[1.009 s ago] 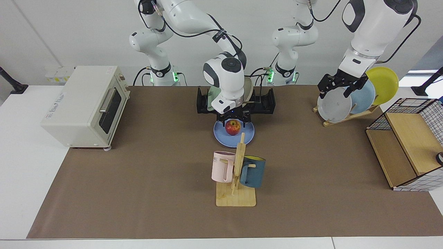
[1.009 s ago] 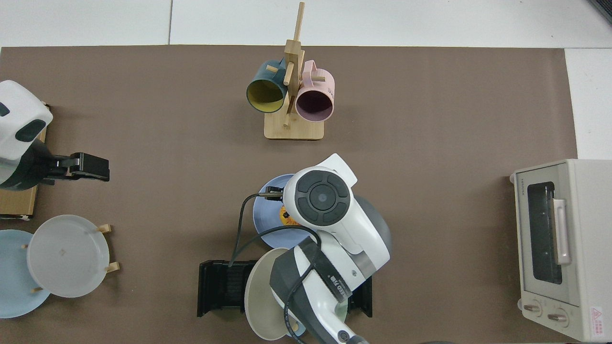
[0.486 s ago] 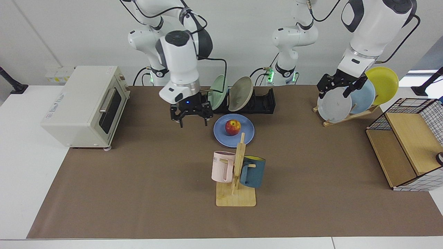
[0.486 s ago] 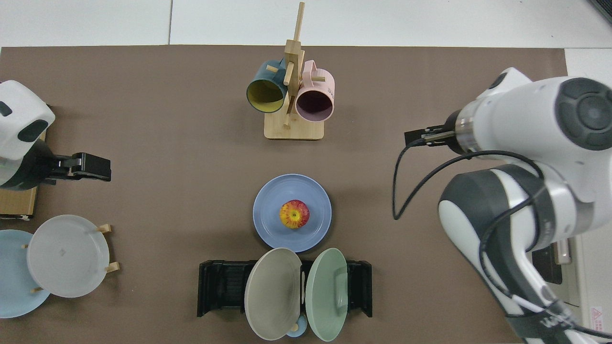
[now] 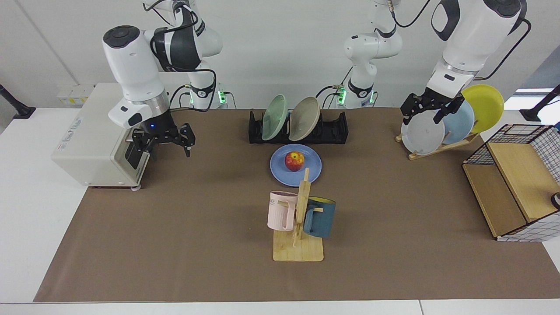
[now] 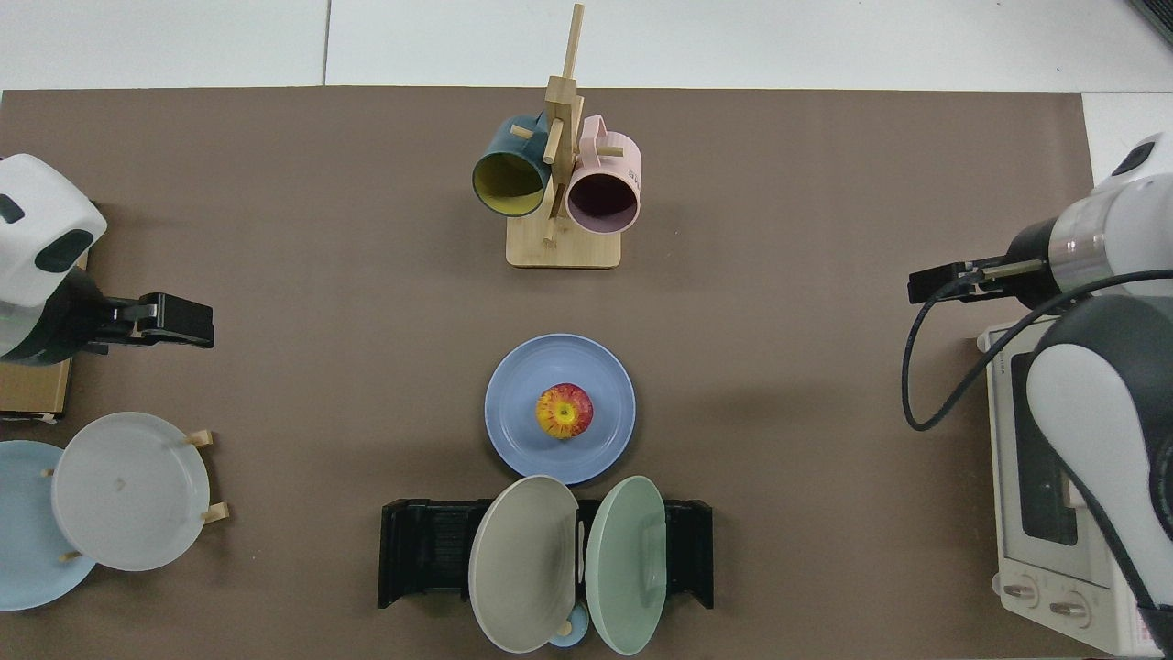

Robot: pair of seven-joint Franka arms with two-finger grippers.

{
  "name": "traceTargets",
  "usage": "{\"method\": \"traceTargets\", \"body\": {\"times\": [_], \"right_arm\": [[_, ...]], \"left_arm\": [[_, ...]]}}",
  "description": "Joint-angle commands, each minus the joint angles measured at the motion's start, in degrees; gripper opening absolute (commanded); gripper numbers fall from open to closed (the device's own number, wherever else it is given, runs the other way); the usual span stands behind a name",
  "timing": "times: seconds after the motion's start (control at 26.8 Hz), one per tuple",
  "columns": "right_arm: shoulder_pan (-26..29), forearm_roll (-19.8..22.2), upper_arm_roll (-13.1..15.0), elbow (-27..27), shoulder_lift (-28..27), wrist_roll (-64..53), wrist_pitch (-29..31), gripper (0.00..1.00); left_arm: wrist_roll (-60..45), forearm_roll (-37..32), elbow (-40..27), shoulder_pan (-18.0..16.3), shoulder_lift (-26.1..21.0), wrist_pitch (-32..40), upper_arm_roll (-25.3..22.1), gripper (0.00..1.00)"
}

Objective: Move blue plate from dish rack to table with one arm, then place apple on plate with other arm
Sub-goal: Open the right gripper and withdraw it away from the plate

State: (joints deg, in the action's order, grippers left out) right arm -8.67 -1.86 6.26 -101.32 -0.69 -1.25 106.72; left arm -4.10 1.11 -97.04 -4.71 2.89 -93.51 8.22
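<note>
The blue plate (image 5: 311,173) (image 6: 518,403) lies flat on the table's brown mat (image 5: 175,227), just in front of the black dish rack (image 5: 334,131) (image 6: 422,550). The red and yellow apple (image 5: 295,161) (image 6: 564,411) rests at the plate's middle. My right gripper (image 5: 163,151) (image 6: 935,284) hangs open and empty in front of the toaster oven, far from the plate. Over at the wooden plate stand, my left gripper (image 5: 426,114) (image 6: 174,321) waits open above the grey plate, holding nothing.
A green plate (image 5: 273,117) and a beige plate (image 5: 304,118) stand in the dish rack. A mug tree (image 5: 299,218) with two mugs is near the front. The toaster oven (image 5: 100,135), the wooden stand with three plates (image 5: 442,129) and a wire-sided shelf (image 5: 516,188) flank the mat.
My right gripper rose off the apple, left it on the blue plate, and swung away to the toaster oven. The left arm has barely moved.
</note>
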Motion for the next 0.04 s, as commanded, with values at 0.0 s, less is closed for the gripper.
{"method": "traceTargets", "body": {"times": [0.0], "right_arm": [[0.0,0.2,-1.2,1.6,0.2,7.1,-2.0,1.0]], "left_arm": [[-0.2,0.1,0.8,0.8,-0.2,-0.2,-0.4,1.0]]}}
